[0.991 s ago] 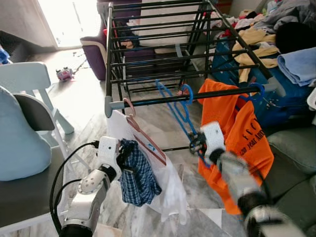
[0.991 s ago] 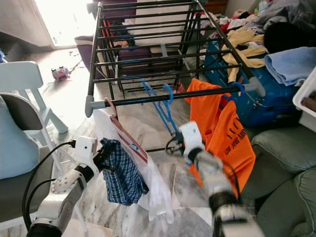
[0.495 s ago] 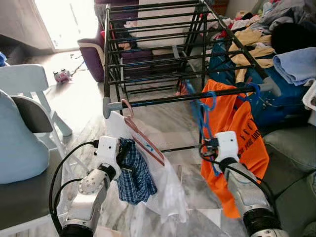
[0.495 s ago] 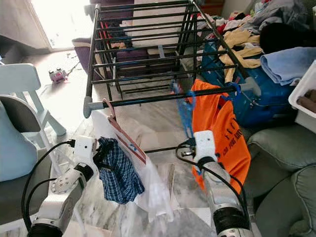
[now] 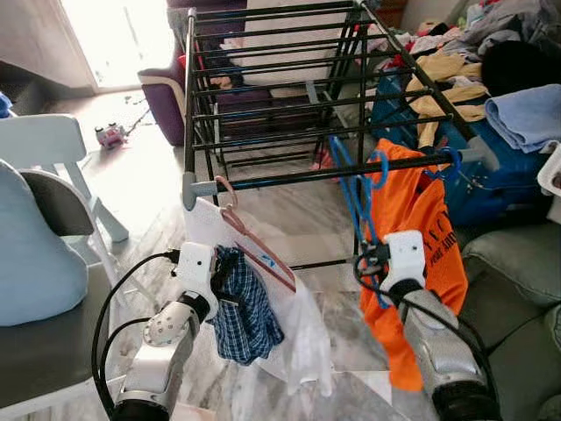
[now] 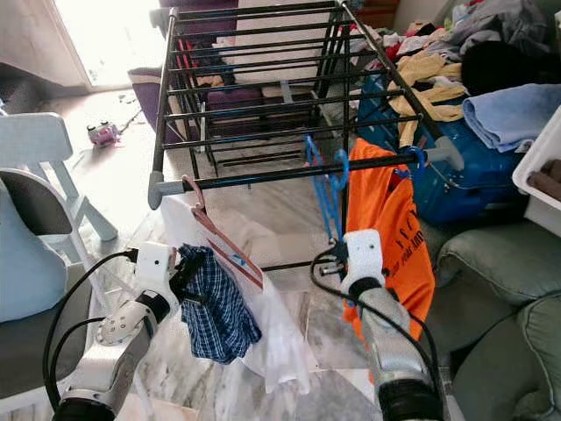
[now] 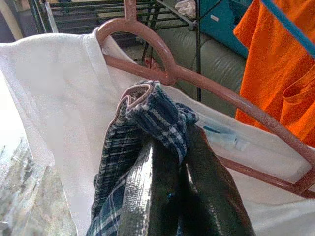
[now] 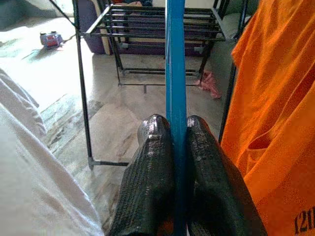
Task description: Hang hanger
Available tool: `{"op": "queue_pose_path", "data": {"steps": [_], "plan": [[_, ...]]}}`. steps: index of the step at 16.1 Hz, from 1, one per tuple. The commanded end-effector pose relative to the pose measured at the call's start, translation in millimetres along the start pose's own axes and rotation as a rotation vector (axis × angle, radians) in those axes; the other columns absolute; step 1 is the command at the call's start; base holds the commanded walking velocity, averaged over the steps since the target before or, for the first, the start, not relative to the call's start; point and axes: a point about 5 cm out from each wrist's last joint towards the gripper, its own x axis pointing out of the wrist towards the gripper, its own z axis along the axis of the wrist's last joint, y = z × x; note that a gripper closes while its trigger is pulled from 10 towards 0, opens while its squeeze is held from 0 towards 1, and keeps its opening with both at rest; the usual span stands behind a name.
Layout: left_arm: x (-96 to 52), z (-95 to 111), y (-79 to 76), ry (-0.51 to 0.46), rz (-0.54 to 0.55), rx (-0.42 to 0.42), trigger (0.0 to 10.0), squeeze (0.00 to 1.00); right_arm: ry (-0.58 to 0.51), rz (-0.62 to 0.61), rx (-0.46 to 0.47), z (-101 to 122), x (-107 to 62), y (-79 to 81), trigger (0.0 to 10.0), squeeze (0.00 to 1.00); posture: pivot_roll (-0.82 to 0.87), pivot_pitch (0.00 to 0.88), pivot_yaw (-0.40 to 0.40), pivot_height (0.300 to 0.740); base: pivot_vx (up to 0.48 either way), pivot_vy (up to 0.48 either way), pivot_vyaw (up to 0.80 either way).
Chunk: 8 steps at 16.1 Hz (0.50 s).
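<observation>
Count: three hangers on the front rail (image 5: 289, 179) of the black drying rack (image 5: 263, 88). One pink hanger (image 5: 254, 241) with a white garment (image 5: 302, 338) near the rail's left end; one blue hanger (image 5: 358, 206) toward the right; one further hanger hook (image 5: 453, 161) carrying the orange shirt (image 5: 421, 237) at the right end. Two grippers.

Right gripper (image 8: 177, 132): fingers (image 8: 150, 177) pressed together on the blue hanger's lower bar, which runs up between them. It sits below the rail, just beside the orange shirt. The blue hanger stands nearly upright, long axis roughly vertical, hook (image 5: 379, 167) at the top level with the rail and touching the orange shirt's shoulder; whether the hook is over the rail cannot be told.

Left gripper (image 7: 172, 162): fingers closed on a bunched blue plaid cloth (image 5: 245, 307), below the rail's left end, against the white garment
</observation>
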Motion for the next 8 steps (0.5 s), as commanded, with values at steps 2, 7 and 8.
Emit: {"op": "queue_pose_path", "data": {"steps": [2,7,8], "plan": [[0.7,2.8,0.5,-0.010,0.001,0.019,10.0,0.00,-0.026,-0.001,-0.003,9.1,0.2,0.5,10.0,0.00,-0.12,0.000,0.019,0.740,0.000,0.000,0.00],[3.2,4.6,0.8,-0.012,0.001,0.024,10.0,0.00,-0.030,-0.004,-0.003,11.0,0.4,0.2,10.0,0.00,-0.12,0.000,0.019,0.740,-0.098,0.000,0.00],[3.6,5.0,0.9,-0.013,0.002,0.024,10.0,0.00,-0.027,-0.004,-0.002,11.3,0.6,0.2,10.0,0.00,-0.12,0.000,0.019,0.740,-0.251,0.000,0.00]]}}
